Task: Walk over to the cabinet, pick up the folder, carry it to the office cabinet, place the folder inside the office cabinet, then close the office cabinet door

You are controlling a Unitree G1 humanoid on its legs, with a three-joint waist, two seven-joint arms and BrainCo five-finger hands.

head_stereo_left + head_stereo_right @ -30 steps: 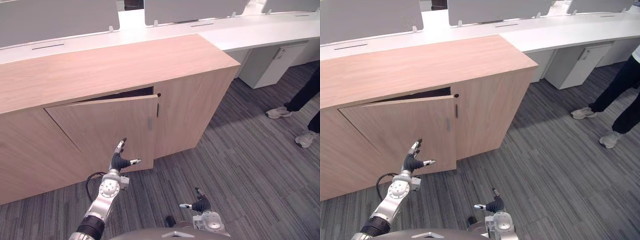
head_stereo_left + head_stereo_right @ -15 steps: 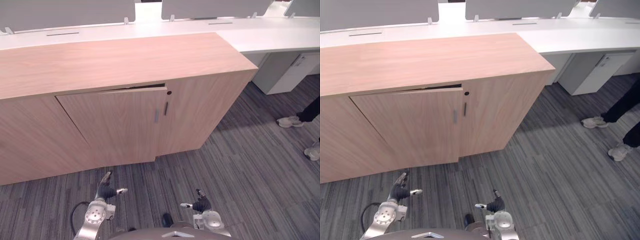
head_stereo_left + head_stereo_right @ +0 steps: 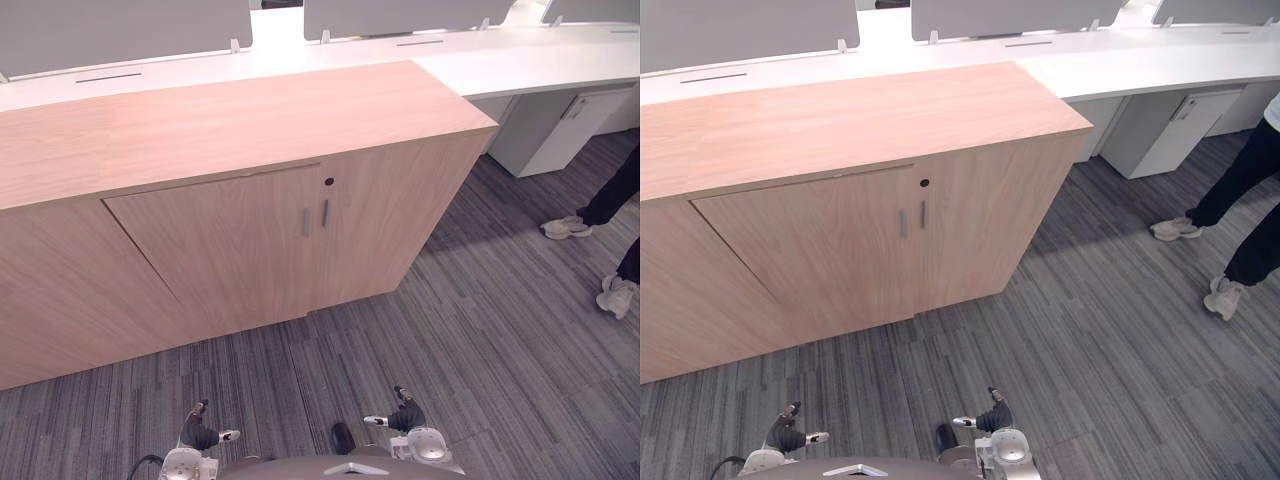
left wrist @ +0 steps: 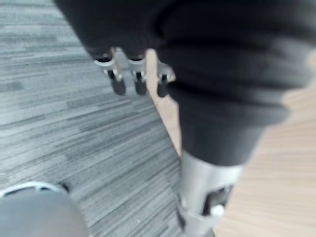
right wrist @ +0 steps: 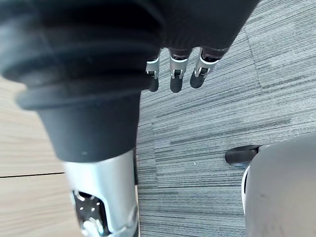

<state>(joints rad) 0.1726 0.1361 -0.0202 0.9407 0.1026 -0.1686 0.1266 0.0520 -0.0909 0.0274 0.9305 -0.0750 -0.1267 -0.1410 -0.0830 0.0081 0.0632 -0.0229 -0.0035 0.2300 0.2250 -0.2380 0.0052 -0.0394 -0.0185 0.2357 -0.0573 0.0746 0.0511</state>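
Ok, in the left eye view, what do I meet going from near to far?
First the left hand and right hand side by side, then carpet, shut cabinet door, cabinet top, white desk, grey screens.

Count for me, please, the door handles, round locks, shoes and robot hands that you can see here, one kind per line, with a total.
Door handles: 2
Round lock: 1
Shoes: 2
Robot hands, the left robot hand and the right robot hand: 2
Total: 7
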